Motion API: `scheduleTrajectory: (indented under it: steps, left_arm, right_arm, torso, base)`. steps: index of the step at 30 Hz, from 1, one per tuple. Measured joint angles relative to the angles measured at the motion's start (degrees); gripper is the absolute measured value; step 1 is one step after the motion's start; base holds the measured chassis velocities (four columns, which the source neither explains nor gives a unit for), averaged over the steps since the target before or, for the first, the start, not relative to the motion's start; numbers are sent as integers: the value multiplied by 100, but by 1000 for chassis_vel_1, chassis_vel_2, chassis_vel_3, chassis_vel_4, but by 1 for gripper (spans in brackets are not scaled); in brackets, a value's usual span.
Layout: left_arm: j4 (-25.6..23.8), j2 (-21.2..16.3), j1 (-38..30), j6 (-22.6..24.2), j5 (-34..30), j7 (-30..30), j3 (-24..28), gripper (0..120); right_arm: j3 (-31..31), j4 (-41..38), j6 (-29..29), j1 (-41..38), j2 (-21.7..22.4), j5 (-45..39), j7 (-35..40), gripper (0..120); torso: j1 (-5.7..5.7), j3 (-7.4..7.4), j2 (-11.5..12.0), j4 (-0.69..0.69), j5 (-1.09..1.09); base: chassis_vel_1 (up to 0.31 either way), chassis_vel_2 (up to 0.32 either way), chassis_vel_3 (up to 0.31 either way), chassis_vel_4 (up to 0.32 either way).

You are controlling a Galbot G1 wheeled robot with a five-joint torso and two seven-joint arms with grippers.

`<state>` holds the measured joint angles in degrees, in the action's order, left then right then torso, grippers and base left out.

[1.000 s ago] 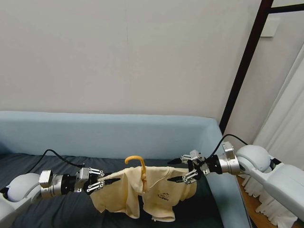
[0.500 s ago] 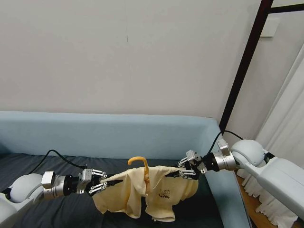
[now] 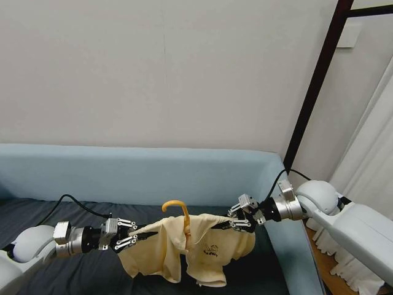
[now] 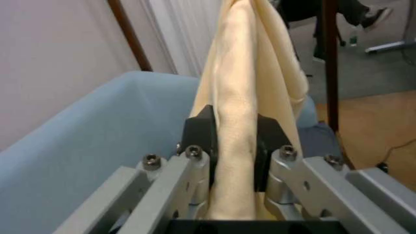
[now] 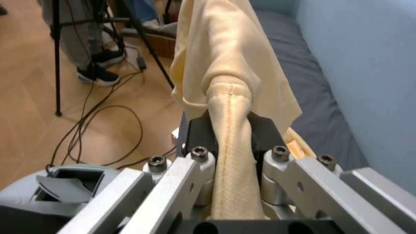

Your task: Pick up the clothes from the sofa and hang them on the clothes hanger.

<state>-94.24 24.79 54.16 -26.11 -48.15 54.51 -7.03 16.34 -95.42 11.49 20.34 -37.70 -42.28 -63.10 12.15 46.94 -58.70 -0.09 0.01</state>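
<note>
Pale yellow cotton shirt (image 3: pixel 209 249) on yellow plastic hanger (image 3: pixel 177 212), spanning horizontally between left end effector (image 3: pixel 147 233) and right end effector (image 3: pixel 224 224), each clamped on a shoulder; dark rack post (image 3: pixel 315 80) lies beyond the right one.

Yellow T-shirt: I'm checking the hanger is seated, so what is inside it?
A yellow hanger: its hook sticks up from the T-shirt collar; its arms are covered by fabric. The left gripper and right gripper each pinch a shoulder.

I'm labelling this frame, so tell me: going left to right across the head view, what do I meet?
From the left: left gripper → yellow hanger hook, rising from the cream shirt → right gripper → dark post.
</note>
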Motion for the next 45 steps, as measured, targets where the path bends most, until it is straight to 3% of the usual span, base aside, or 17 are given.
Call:
scheduleTrajectory:
  steps: [6, 12, 13, 16, 20, 21, 23, 26, 32, 37, 45]
  left_arm:
    - [332, 79, -252, -451, -736, 1, -43, 38]
    - [222, 339, -624, -542, -1598, -260, -213, 59]
    - [157, 408, -693, -550, -1731, -378, -220, 66]
    - [-37, 512, -731, -591, -1929, -694, -245, 72]
    - [-742, 780, -586, -743, -2188, -2056, -283, 91]
    - [-742, 780, -586, -743, -2188, -2056, -283, 91]
    - [-991, 927, -527, -756, -2116, -2549, -198, 98]
    - [-1289, 1177, -333, -659, -1654, -2930, -90, 100]
    - [-1755, 1637, 297, -470, -753, -3375, 4, 100]
    - [-1644, 2002, 542, -439, -307, -3312, 208, 100]
    - [-1156, 2239, 840, -593, 401, -3122, 231, 100]
  right_arm:
    - [-350, 16, -60, 289, 118, -462, 202, 7]
    - [-650, -241, -41, 341, 303, -1187, 790, 7]
    - [-703, -363, -14, 340, 400, -1349, 1000, 7]
    - [-785, -595, 50, 296, 576, -1580, 1364, 7]
    - [-1047, -1088, 219, 59, 973, -2019, 2077, 7]
    - [-1047, -1088, 219, 59, 973, -2019, 2077, 7]
    - [-1284, -1376, 288, 67, 1311, -2139, 2430, 7]
    - [-1603, -1768, 350, 249, 1863, -2307, 2948, 7]
    - [-1656, -2192, 405, 349, 2551, -2347, 3495, 7]
    - [-1876, -2536, 514, 751, 3119, -2331, 3943, 7]
    - [-2007, -2965, 661, 853, 3641, -2882, 4882, 7]
  torso:
    - [0, 0, 0, 0, -1]
    - [0, 0, 0, 1, 0]
    - [0, 0, 0, 0, 0]
    - [0, 0, 0, -2, 0]
    - [0, 0, -1, 2, 0]
    - [0, 0, -1, 2, 0]
    - [0, 0, -1, 2, 0]
    - [0, -1, -1, -5, 0]
    - [0, -1, -1, 2, 0]
    - [-1, -1, -1, -2, 0]
    - [0, 0, -1, -1, -2]
  base:
    - [0, 0, 0, 0]
    - [0, 0, 0, 0]
    - [0, 0, 0, 0]
    - [0, 0, 0, 0]
    - [0, 0, 0, 0]
    - [0, 0, 0, 0]
    - [0, 0, 0, 0]
    - [0, 0, 0, 0]
    - [0, 0, 0, 0]
    - [0, 0, 0, 0]
    - [0, 0, 0, 0]
